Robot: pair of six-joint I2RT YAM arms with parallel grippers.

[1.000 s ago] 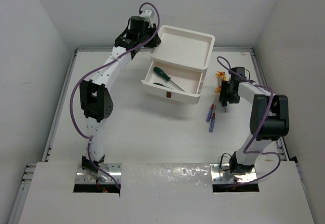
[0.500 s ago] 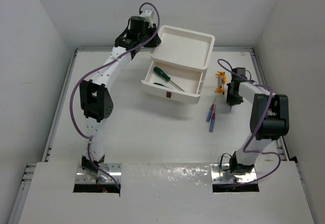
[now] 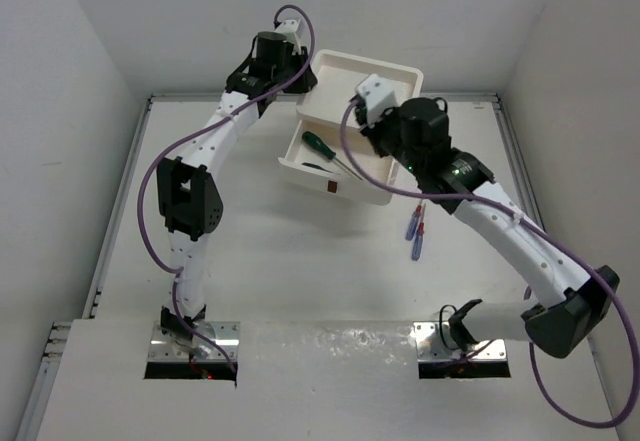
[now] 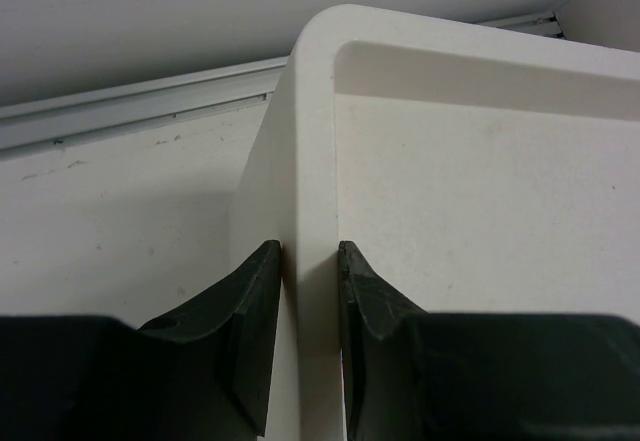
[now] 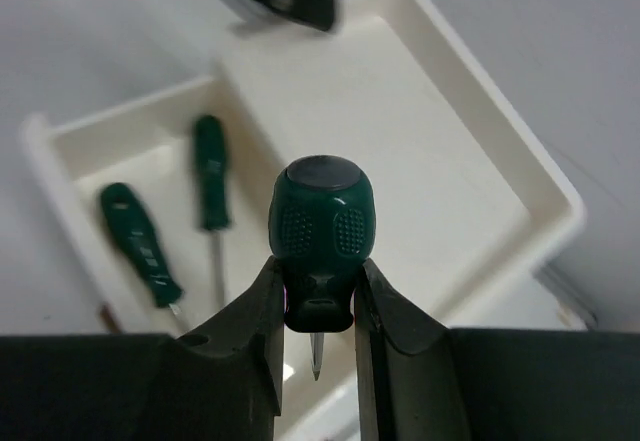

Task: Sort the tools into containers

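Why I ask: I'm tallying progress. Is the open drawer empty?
No, the right wrist view shows a thick green-handled screwdriver and a thinner green screwdriver lying inside the open drawer.

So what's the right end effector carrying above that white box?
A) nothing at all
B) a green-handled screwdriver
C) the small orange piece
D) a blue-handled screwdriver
B: in the right wrist view, the right end effector is clamped on the sides of a green-handled screwdriver, with its tip pointing down toward the open drawer.
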